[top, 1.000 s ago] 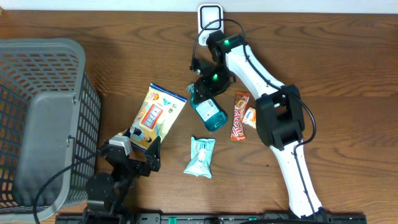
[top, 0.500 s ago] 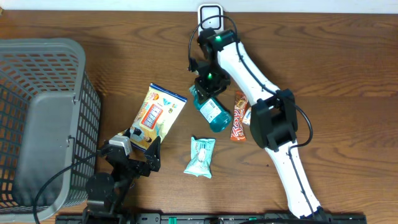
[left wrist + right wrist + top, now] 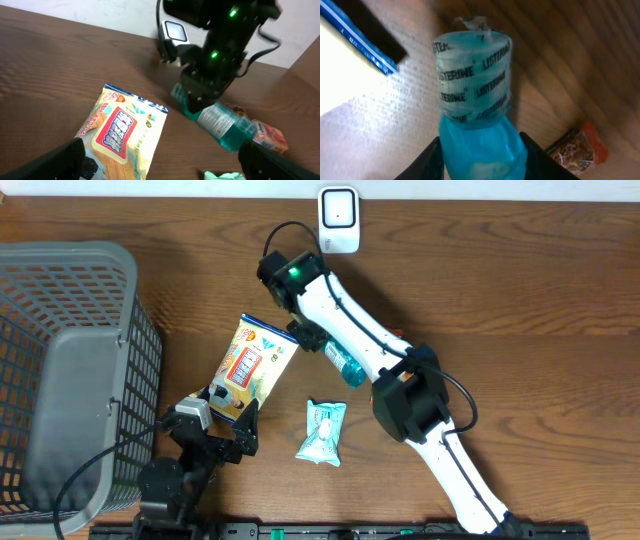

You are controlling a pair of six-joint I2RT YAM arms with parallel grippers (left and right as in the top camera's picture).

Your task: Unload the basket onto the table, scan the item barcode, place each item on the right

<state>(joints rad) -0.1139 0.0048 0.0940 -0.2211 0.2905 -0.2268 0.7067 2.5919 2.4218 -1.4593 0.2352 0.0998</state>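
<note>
- the right end effector [image 3: 480,156] is pinching the mouthwash bottle [image 3: 472,95] just below its neck. its fingers [image 3: 427,164] press on either side of the teal body, and the wrapped cap sticks out beyond them.
- the bottle lies slanted between the snack bag [image 3: 250,365] and the red wrappers [image 3: 264,137]. it is well apart from the scanner [image 3: 338,205] at the far edge of the counter [image 3: 540,300]. i cannot tell whether its base is off the wood.
- the left end effector [image 3: 160,152] is spread wide and holds nothing. it hovers near the low corner of the snack bag, out of the way.
- the step in hand looks like carrying the bottle to the scanner.
  - lift before swinging, so the cap does not catch the edge of the bag.
  - keep the squeeze firm, since a round, slick body will likely roll between the fingers.
  - no barcode shows in any view, so expect to turn the wrist until the printed label panel faces the scanner window.
  - then hold the bottle steady, close in front of the window.
- against a second ago, the right wrist has swung left, away from the scanner and toward the top of the snack bag.
- the arm now lies across the red wrappers, so they barely show from overhead.
- the bottle has shifted only a little and has turned, with its cap end now nearer the bag.
- the left end effector, the green packet [image 3: 322,430] and the basket [image 3: 60,250] sit where they were.
</note>
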